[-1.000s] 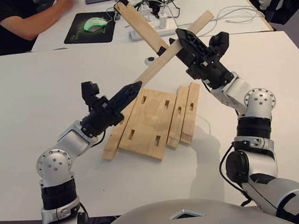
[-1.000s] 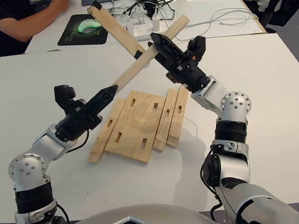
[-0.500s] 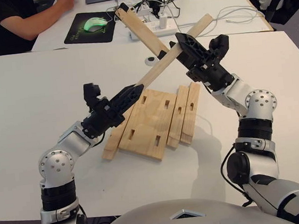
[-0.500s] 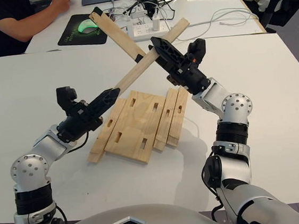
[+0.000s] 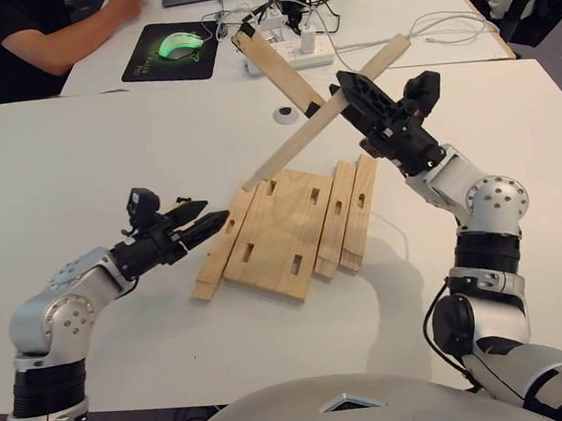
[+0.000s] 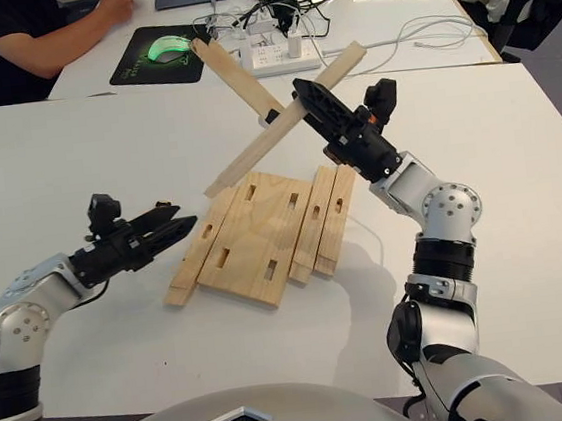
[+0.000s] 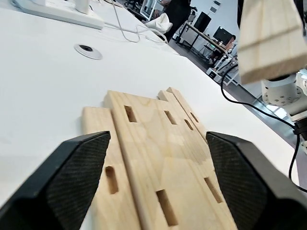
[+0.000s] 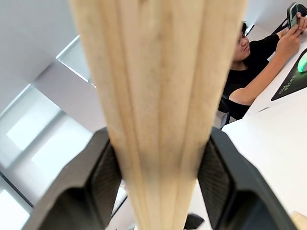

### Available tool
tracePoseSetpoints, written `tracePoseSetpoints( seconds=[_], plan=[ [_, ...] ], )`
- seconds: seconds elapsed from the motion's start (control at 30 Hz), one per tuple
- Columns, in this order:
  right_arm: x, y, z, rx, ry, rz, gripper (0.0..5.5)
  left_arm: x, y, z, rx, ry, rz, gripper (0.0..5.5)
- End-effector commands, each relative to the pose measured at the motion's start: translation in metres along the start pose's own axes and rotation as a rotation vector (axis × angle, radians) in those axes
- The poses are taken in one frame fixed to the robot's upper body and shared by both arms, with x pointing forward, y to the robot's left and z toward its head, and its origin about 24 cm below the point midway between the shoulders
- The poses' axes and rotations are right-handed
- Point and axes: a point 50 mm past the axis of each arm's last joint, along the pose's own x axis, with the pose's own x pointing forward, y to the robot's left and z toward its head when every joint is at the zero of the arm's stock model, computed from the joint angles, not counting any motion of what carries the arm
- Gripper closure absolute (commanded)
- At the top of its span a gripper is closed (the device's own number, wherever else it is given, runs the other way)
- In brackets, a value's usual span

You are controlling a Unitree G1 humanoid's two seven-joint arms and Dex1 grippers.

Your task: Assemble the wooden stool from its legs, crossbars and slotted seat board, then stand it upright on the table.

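above the far half of the desk [image 5: 75,162], the right claw [image 5: 352,97] is pressed onto a long wooden bar [image 5: 289,144] just where a second bar's end meets it, so the pair hangs in the air as a tilted t. the right wrist view shows wood squeezed tight between the dark pads [image 8: 96,177]. whether the two bars are truly locked where they meet i cannot tell. holding them high looks deliberate: the joint is free of the desk and clear of the loose parts below. the long bar's lower end hangs just over the far left corner of the pile.

that pile lies flat mid-desk. it is made up of the slotted seat board [image 5: 278,226], a single slat [image 5: 220,249] along its left edge, and two narrow slotted pieces [image 5: 349,208] side by side on its right.

the right arm is bent at the elbow, with the forearm rising away from the body and the claw pointing up and toward the robot's left. the left arm reaches out low, its forearm close over the desk. the left claw [image 5: 209,214] is spread and holds nothing, level and aimed at the single slat from just beside it. it seems placed to take the next piece.
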Motion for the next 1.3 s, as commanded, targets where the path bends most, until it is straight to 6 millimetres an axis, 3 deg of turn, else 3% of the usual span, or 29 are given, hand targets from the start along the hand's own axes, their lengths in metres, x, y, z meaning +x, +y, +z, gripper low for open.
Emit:
tracePoseSetpoints(
  seconds=[0.03, 0.27, 0.5, 0.77, 1.3],
  plan=[
    [-0.013, 0.019, 0.001, -0.062, 0.074, 0.017, 3.42, -0.009, -0.008, -0.008, 0.017, 0.053, -0.02, 1.79],
    [-0.032, 0.033, -0.033, -0.171, 0.28, -0.06, 3.42, -0.007, -0.015, -0.016, 0.022, 0.06, -0.019, 1.79],
    [-0.046, 0.039, -0.057, -0.344, 0.311, -0.133, 3.42, -0.015, -0.018, -0.022, 0.002, 0.073, -0.003, 1.79],
    [-0.042, 0.038, -0.054, -0.455, 0.258, -0.127, 3.42, -0.012, -0.023, -0.027, -0.02, 0.093, -0.028, 1.79],
    [-0.042, 0.034, -0.054, -0.628, 0.378, -0.106, 3.42, -0.009, -0.028, -0.03, -0.031, 0.085, -0.035, 1.79]
  ],
)
